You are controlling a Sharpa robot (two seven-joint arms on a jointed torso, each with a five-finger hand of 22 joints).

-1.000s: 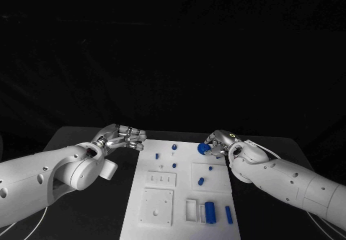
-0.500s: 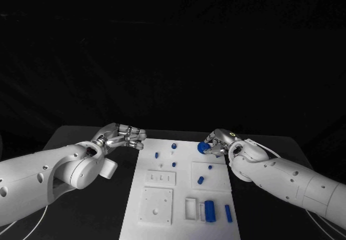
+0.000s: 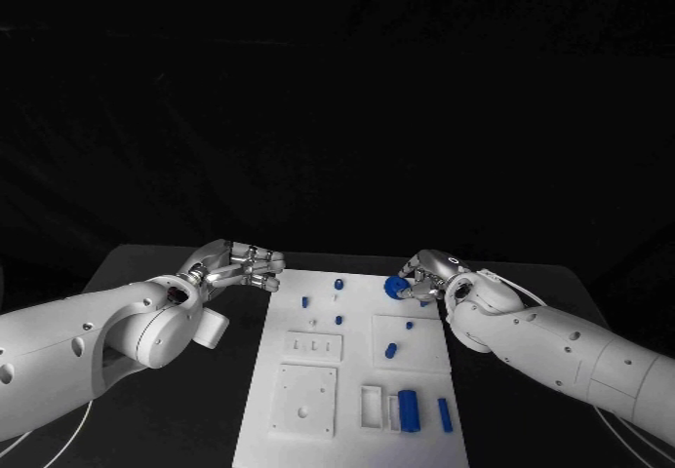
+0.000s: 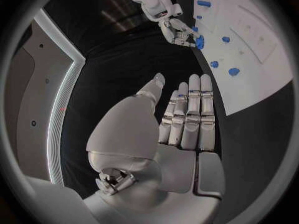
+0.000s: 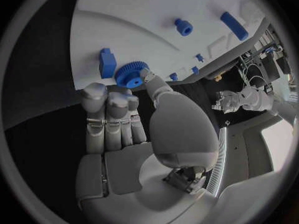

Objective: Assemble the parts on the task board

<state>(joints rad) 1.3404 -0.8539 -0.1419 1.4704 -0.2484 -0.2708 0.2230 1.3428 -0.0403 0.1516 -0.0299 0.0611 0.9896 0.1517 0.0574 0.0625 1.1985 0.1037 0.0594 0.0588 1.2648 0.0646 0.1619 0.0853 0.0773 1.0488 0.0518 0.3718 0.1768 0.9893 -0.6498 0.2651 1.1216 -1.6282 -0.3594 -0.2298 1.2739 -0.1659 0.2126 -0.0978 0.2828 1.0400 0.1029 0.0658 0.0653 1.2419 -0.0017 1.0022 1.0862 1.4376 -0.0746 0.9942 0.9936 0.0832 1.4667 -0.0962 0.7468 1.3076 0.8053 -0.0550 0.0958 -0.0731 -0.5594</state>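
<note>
The white task board (image 3: 302, 419) lies in the middle of the black table. My right hand (image 3: 429, 275) is at its far right edge and pinches a blue gear (image 3: 397, 287) between thumb and fingers. In the right wrist view the gear (image 5: 131, 75) is just above the board (image 5: 124, 20), beside a blue block (image 5: 107, 62). My left hand (image 3: 239, 265) hovers over the table just left of the board's far corner. Its fingers (image 4: 190, 112) are stretched out and hold nothing. Several small blue parts (image 3: 339, 285) stand on the board.
A blue cylinder (image 3: 410, 409) and a blue bar (image 3: 445, 414) lie at the board's near right. White raised plates (image 3: 305, 400) take up its near left. Bare black table (image 3: 169, 409) runs along both sides of the board.
</note>
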